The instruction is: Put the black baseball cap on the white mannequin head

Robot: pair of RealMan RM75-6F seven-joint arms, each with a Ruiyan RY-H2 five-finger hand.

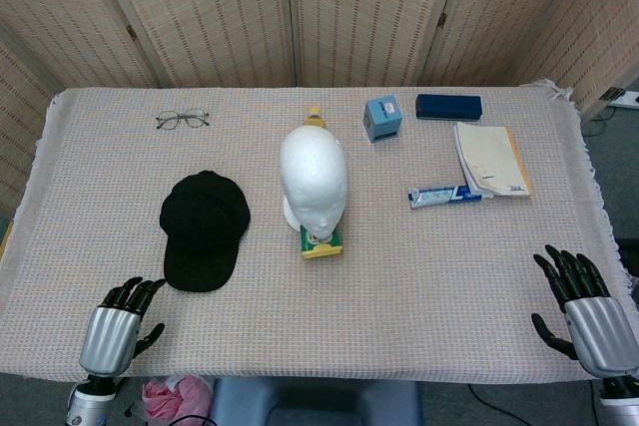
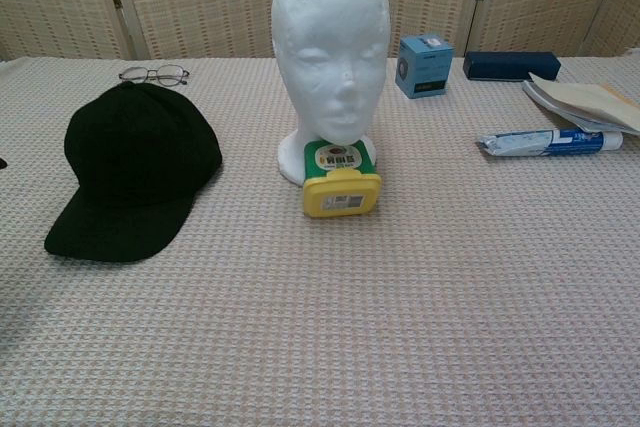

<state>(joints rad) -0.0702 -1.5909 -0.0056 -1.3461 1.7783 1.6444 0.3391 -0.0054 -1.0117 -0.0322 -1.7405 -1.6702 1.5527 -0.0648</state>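
The left hand hovers over the table's near edge with fingers apart and nothing in it; the right hand sits likewise splayed and empty at the opposite near corner. At about one o'clock from the left hand, close by, the black baseball cap lies flat on the woven tablecloth, brim toward the robot. At three o'clock from the cap stands the white mannequin head, upright, apart from it, with a yellow-and-green container touching its base.
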